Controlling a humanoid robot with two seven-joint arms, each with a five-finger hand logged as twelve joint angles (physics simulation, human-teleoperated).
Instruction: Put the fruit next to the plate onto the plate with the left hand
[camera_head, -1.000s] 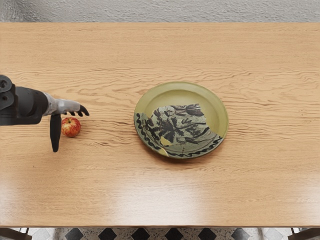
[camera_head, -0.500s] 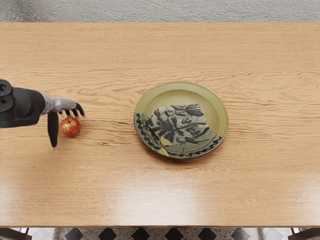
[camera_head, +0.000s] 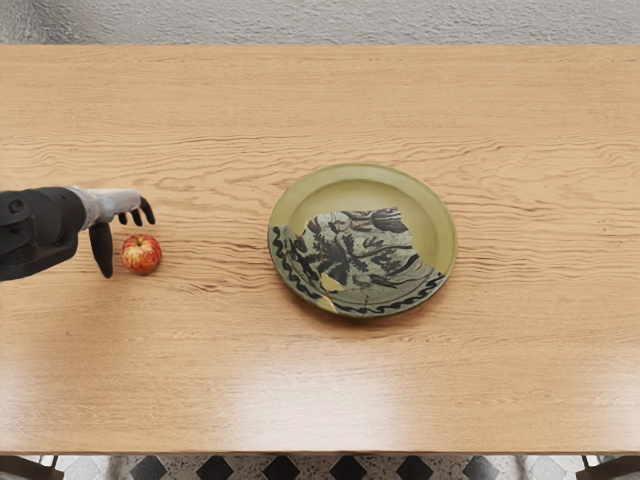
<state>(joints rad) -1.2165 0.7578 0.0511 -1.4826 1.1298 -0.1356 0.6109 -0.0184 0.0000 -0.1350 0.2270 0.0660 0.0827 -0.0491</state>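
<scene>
We logged the left hand (camera_head: 112, 208) open: fingers (camera_head: 143, 213) spread and slightly curled, thumb (camera_head: 101, 250) hanging down, holding nothing. The apple (camera_head: 141, 254) sat on the table (camera_head: 320, 370), just right of the thumb and below the fingertips, with no grip on it. It was well apart from the plate (camera_head: 425, 215), to the plate's left. The right arm was out of view.

Risks as we judged them:
- The apple is round, so a nudge from the thumb or an uneven close could roll it off along the wood.
- The hand sat mostly to one side of the fruit, so a shallow grasp could squeeze it out.
- A low carry could clip the plate's raised rim, and an early release could bounce the apple back out.

Room: bare wood lay between apple and plate, with nothing in the way. The near and far table edges were both well clear of the fruit.
</scene>
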